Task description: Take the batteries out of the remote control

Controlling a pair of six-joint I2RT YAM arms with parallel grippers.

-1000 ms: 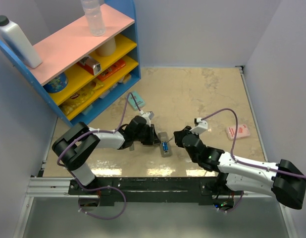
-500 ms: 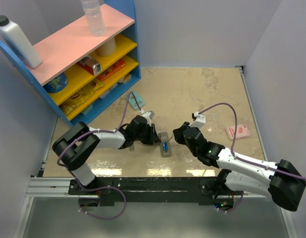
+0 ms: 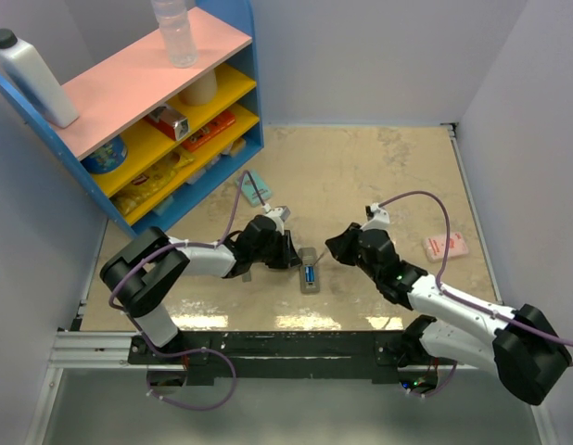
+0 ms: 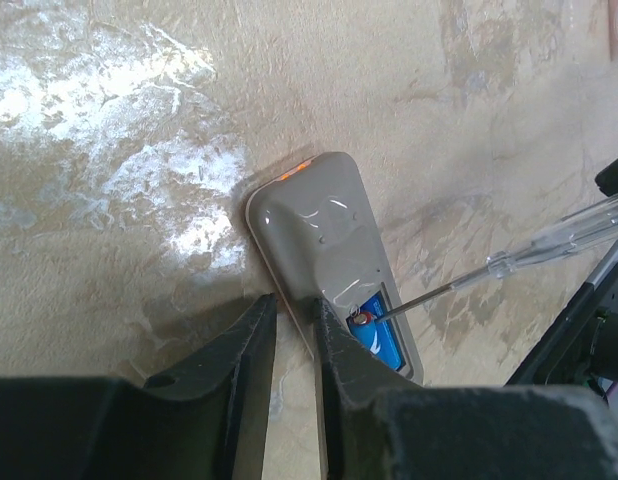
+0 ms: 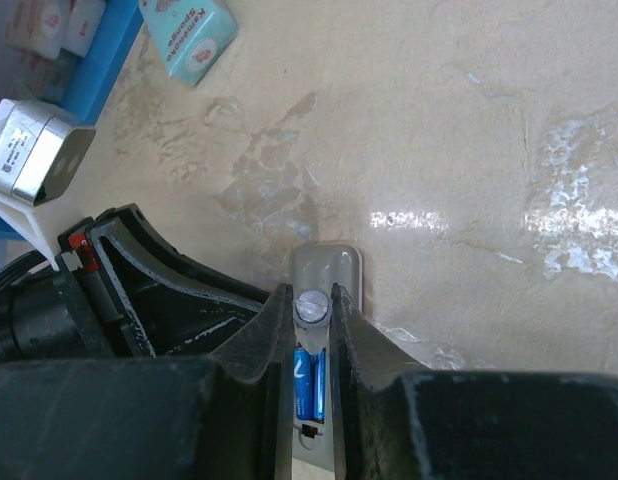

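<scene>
Left gripper (image 4: 292, 305): jaws part open at side of remote control (image 4: 324, 240).
Right gripper (image 5: 310, 292): jaws pinching stick (image 4: 529, 247).
Batteries (image 5: 309, 385): likely light, slick; best levered at end beneath right jaws.

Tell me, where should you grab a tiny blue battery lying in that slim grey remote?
From above, probably at one end. The slim blue cylinder batteries lie side by side, sunk in the open recess of the grey remote, so only their rounded tops show. Lift an end first, then pinch it.
</scene>
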